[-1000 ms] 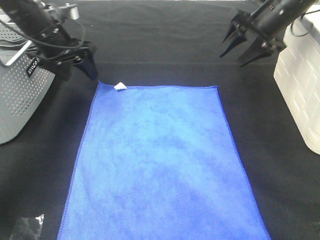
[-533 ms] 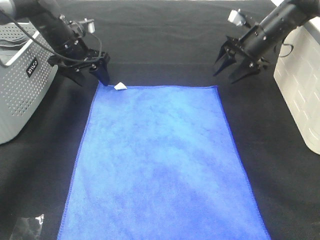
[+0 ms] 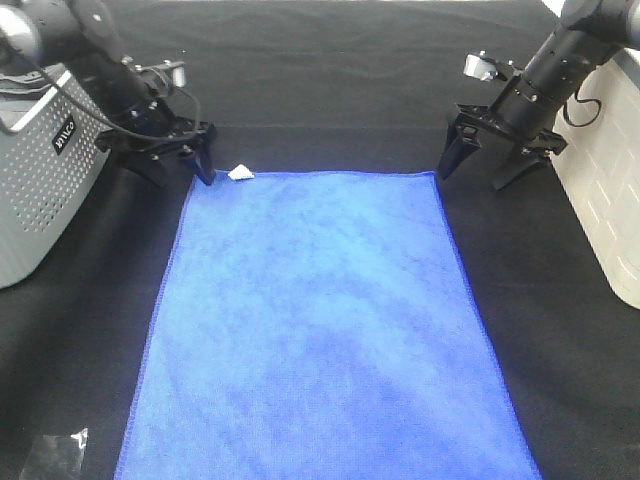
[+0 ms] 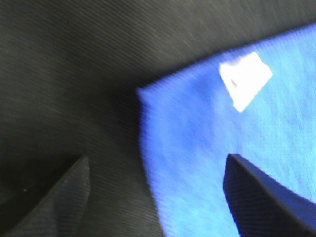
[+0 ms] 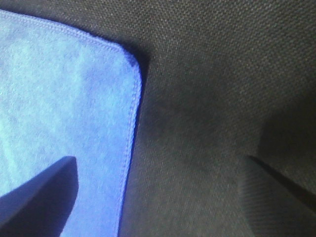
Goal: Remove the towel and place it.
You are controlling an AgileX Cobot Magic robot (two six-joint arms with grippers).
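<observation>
Two grippers stand with jaws spread wide and nothing gripped, one at each far corner of the towel (image 3: 320,320), which lies flat on the black table (image 3: 320,90). The left gripper (image 3: 184,180) straddles the far-left corner beside the white tag (image 3: 240,172), one finger over blue cloth and one over bare table. The right gripper (image 3: 470,182) straddles the far-right corner likewise.

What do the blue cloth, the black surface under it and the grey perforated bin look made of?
Large blue rectangular cloth: likely microfibre, matt fuzzy nap, stitched hem.
Black table cover: woven fabric, fine weave visible up close.
Grey perforated bin: probably moulded plastic, smooth, rows of small holes.
</observation>
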